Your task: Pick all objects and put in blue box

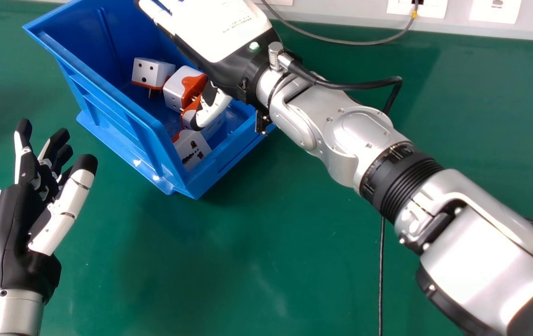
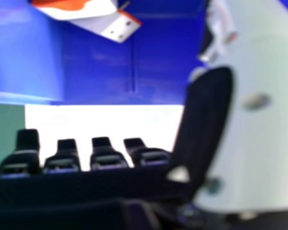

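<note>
Right hand (image 1: 229,39) released, nothing held, over box (image 1: 122,119); thumb (image 1: 215,109) near adapters (image 1: 150,72), could snag one if withdrawn low. Left hand (image 1: 10,228) relaxed, beside box.

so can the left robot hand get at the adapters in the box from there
Probably not directly: the blue box's side wall stands between the left robot hand and the adapters, and the right robot hand overhangs the box.

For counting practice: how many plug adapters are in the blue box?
4 adapters: one leftmost, one just right of it, one beside the right thumb, one nearest the robot. The right hand may hide more.
</note>
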Available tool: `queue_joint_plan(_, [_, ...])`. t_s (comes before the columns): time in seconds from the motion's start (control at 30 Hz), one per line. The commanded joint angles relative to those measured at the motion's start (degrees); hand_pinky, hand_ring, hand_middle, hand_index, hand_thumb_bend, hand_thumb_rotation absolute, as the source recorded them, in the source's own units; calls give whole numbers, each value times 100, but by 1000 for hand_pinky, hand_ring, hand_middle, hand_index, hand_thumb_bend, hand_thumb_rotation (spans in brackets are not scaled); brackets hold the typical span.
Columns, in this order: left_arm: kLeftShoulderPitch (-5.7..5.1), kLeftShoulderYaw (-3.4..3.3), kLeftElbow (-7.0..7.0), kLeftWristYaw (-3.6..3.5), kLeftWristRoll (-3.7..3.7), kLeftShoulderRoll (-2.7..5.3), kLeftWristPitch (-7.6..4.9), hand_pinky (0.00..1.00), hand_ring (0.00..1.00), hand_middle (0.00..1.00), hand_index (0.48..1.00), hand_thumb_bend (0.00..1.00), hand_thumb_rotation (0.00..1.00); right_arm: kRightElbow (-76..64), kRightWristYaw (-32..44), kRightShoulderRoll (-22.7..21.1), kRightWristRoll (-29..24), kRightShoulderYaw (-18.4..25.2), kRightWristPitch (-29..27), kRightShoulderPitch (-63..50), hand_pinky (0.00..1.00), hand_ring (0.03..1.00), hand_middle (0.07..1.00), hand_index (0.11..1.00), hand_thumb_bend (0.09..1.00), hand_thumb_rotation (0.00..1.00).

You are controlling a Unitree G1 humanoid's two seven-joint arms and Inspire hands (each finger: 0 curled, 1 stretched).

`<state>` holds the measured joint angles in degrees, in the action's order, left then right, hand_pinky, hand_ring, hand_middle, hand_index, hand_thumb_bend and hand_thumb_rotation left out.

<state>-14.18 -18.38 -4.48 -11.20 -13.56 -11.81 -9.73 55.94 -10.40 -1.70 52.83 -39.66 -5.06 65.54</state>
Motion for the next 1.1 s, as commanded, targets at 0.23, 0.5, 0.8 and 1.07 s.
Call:
queue_joint_plan(0.23, [58,-42,-41,12,-25,-5,-67,932,956,951,930,477,440,-2831,-88,-810,-100,487,203,-1594,927,1000,1000,1000,712,259])
queue_joint_plan(0.5, [68,-111,98,-87,-54,-66,-130,933,956,950,930,482,443,-5757,-110,-1582,-110,1086,90,-3789,965,1000,1000,1000,644,264])
queue_joint_plan(0.8, [148,-171,274,-205,-4,-149,-149,940,960,956,937,491,458,-7826,-652,-1569,-851,2130,-464,-6129,986,1000,1000,1000,569,291])
queue_joint_plan(1.07, [139,-187,241,-230,-41,-142,-130,962,972,969,953,475,464,-7431,-475,-1227,-2792,2633,-1354,-7288,956,1000,1000,1000,440,602])
